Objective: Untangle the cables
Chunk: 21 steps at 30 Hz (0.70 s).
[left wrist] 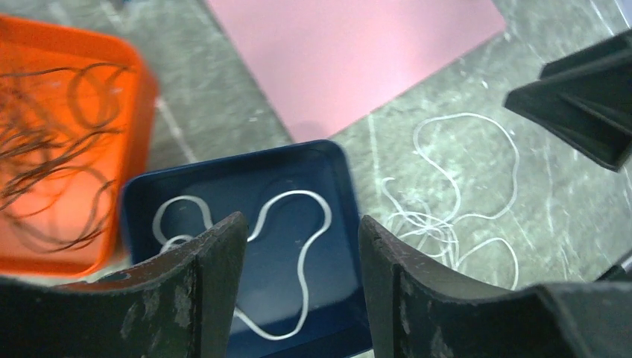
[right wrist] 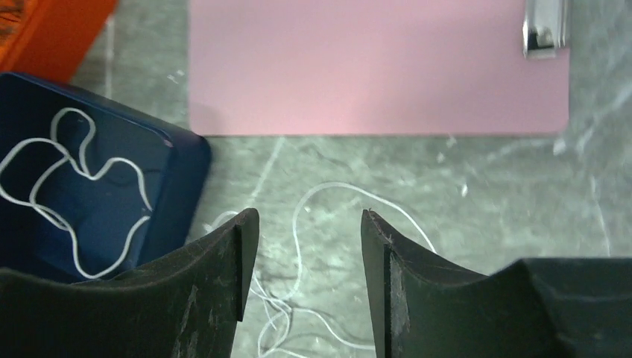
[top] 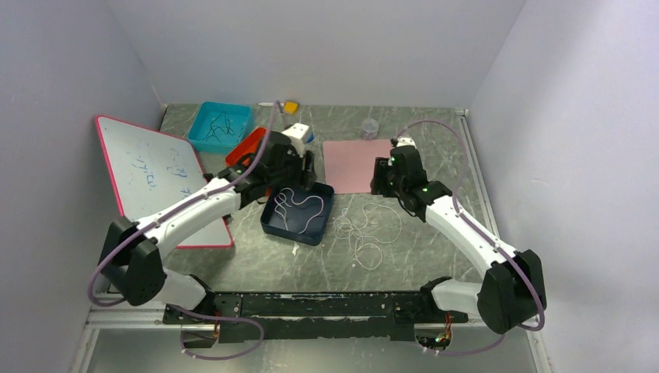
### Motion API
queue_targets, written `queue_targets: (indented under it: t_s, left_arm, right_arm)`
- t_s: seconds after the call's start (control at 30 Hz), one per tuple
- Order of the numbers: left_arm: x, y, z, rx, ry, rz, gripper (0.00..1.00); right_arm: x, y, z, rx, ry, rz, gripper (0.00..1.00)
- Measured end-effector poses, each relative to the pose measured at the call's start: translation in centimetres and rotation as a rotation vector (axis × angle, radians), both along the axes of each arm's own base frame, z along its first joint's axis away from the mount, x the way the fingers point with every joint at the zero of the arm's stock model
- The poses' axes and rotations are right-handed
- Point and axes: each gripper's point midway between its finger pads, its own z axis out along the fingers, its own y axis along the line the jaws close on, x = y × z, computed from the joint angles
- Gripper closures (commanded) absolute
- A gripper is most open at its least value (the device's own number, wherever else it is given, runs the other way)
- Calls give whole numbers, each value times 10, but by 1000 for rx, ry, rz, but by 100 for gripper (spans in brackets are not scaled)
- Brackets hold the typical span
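On the grey bench (top: 256, 264), nearest the arm bases, a loose tangle of white cables (top: 357, 231) is lying in open loops, knotted toward its left side. Just left of it a dark blue tray (top: 292, 234) is sitting, and a single white cable (left wrist: 299, 276) is curling across its floor, apart from the tangle outside.

The left pincer (left wrist: 298, 224) is hanging over this tray. Its jaws are standing apart with nothing between them. The cable below is showing through the gap. The right pincer (right wrist: 309, 216) is hovering over the bench just beyond the tangle, near the tray's right wall. Its jaws are likewise spread and gripping nothing. One white loop is running across the bench beneath the gap, though whether the fingers are touching it cannot be told.

Beyond both pincers a pink sheet (top: 353, 163) is lying flat on the bench. To its left, behind the blue tray, an orange tray (top: 242, 146) is holding thin dark brown cables (left wrist: 45, 149) in loose strands. Farther back still, a teal tray (top: 203, 116) is carrying a small bunch of dark cables (top: 220, 128). A whiteboard with a pink edge (top: 155, 175) is lying at the left side. A small clear cup (top: 370, 127) is standing near the back wall, behind the pink sheet.
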Motion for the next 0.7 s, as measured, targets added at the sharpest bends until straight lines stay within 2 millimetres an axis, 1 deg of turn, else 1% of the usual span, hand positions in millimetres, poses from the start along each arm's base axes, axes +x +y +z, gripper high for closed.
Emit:
queue_targets:
  t_s: [0.03,0.07,0.1,0.2,0.27,0.4,0.5,0.57,0.7]
  left_arm:
    - [-3,-13,-1,4,0,-32,40]
    - [-7,-24,-4,9,4,-59,40]
    - [-10,-33,-8,15,9,-82,40]
    - [-20,-55,-19,31,29,-135,41]
    - [-23,-63,-24,38,38,-153,41]
    - [-27,-67,-27,43,44,-165,42]
    - [-27,-67,-27,42,44,-166,42]
    - [-27,-67,-27,42,43,-166,42]
    - [-27,-67,-27,42,43,-165,42]
  right_arm:
    - [-3,-8,-6,5,23,-31,44]
    - [-11,-15,-15,15,60,-57,44]
    - [-13,-17,-18,16,71,-65,45]
    - [-29,-16,-40,48,146,-80,46]
    - [-40,-15,-57,66,205,-84,47]
    - [-52,-9,-85,99,295,-93,48]
    - [-55,-4,-99,124,334,-92,49]
    - [-56,1,-104,147,348,-86,50]
    - [-51,9,-107,183,347,-77,52]
